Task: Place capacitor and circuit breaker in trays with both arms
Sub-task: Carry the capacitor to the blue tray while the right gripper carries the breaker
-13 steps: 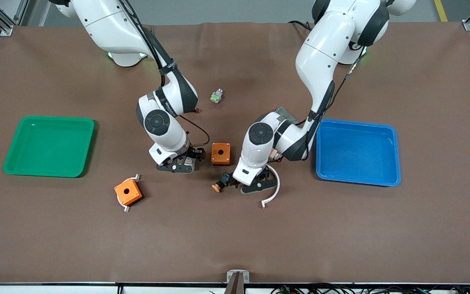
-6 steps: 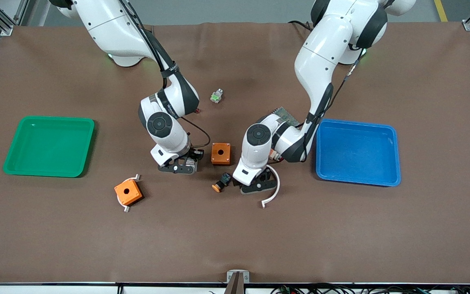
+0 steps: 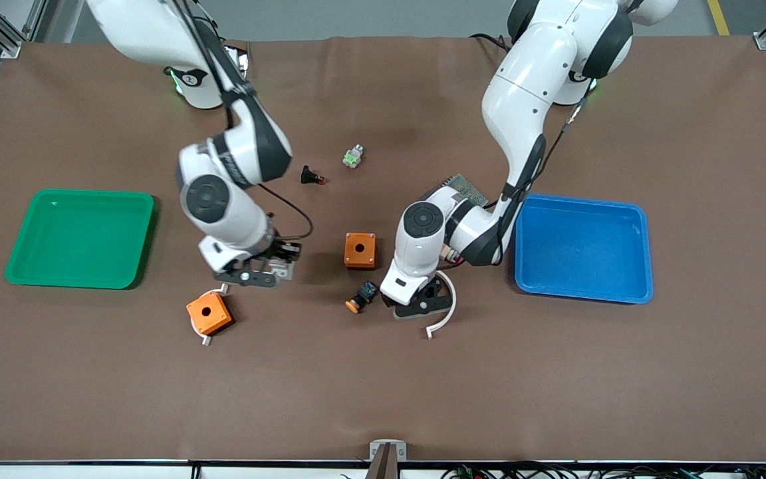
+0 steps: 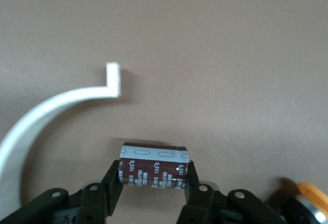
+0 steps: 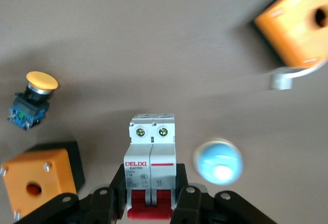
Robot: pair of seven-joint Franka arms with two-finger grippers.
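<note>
Since a second ago the right gripper (image 3: 258,271) has swung away from the orange box (image 3: 360,250) at mid-desk toward the green tray (image 3: 81,237), uncovering a small black part with a red tip (image 3: 311,177) that the arm had hidden; it now hangs above the desk just beside the second orange box (image 3: 209,313), the one with white brackets. The left gripper (image 3: 421,303) has barely shifted. The right wrist view shows the right gripper's fingers (image 5: 115,189) clamped on the circuit breaker (image 5: 149,163), a white-grey block with a red switch section and a DELIXI label, lifted clear of the desk (image 3: 383,392). Under it a pale blue round spot (image 5: 218,161) shows on the brown surface. The left gripper sits low over the desk between the black push-button with orange cap (image 3: 360,297) and the white curved bracket (image 3: 443,309), which curls round it on the side toward the blue tray (image 3: 582,248). In the left wrist view its fingers (image 4: 113,184) close on the capacitor (image 4: 152,166), a dark cylinder with pale markings and a silvery band. A small green-and-white part (image 3: 353,157) lies farther from the front camera than the orange boxes, and a mesh-patterned piece (image 3: 467,187) shows beside the left arm near the blue tray. Both trays hold nothing.
</note>
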